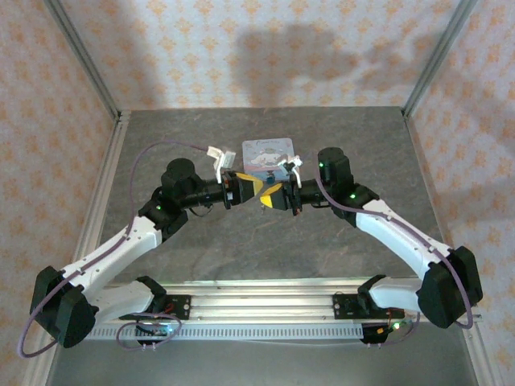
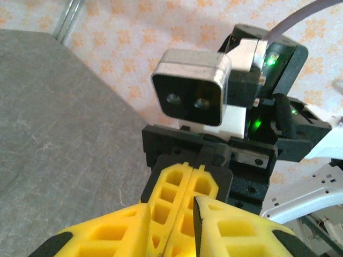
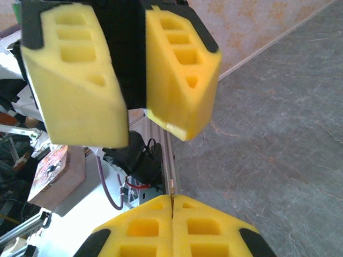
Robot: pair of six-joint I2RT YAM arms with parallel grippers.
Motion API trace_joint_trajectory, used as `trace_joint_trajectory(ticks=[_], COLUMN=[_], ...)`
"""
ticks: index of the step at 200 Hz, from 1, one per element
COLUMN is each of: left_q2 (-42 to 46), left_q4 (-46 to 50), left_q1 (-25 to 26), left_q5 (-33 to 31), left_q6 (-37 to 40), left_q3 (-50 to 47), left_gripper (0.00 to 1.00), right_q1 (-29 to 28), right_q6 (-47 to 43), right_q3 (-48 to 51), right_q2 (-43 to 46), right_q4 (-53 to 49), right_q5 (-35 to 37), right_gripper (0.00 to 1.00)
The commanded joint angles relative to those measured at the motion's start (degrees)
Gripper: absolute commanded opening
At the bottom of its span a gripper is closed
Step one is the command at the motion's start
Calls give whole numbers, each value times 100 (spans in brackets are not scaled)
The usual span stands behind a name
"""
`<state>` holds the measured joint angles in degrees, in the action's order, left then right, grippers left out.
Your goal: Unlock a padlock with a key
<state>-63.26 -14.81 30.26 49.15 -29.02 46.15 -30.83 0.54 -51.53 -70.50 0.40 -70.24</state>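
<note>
Two robot arms meet nose to nose at the centre of the overhead view, above a grey table (image 1: 201,249). In the right wrist view, the right gripper (image 3: 171,201) sits at the bottom of the frame, its yellow foam fingers pressed together on a thin metal sliver at their seam, which I take for the key (image 3: 172,188). The left gripper (image 3: 136,123) fills the upper left, fingers apart with a dark shape (image 3: 127,64) between them. I cannot tell whether that is the padlock or the gripper's own body, nor whether the fingers are clamped on anything.

A lock that tiny is likely hard, smooth and light, so it could twist or slip in soft foam. It is best held by the flat sides of its body, with the keyhole facing the key and the shackle free. The key looks stiff but thin, and may pivot in the pads.

A pastel tin (image 1: 268,150) lies just behind the grippers, at upper centre of the overhead view. There is open table to the left, right and below. The frame posts stand well apart at the upper corners.
</note>
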Motion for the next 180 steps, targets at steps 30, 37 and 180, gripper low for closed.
trace_joint_trajectory(ticks=[30, 37, 180], left_q2=[-29, -29, -99], left_q4=[235, 197, 129], left_q1=[-30, -29, -25], left_q5=[360, 404, 570], left_q6=[249, 234, 150], left_q3=[25, 24, -1], left_gripper=[30, 31, 0], right_q1=[-28, -28, -24], right_q6=[-55, -37, 76], right_q3=[-296, -312, -358], right_q2=[-16, -16, -43], right_q4=[108, 117, 205], right_q5=[-348, -365, -362], right_gripper=[0, 0, 0])
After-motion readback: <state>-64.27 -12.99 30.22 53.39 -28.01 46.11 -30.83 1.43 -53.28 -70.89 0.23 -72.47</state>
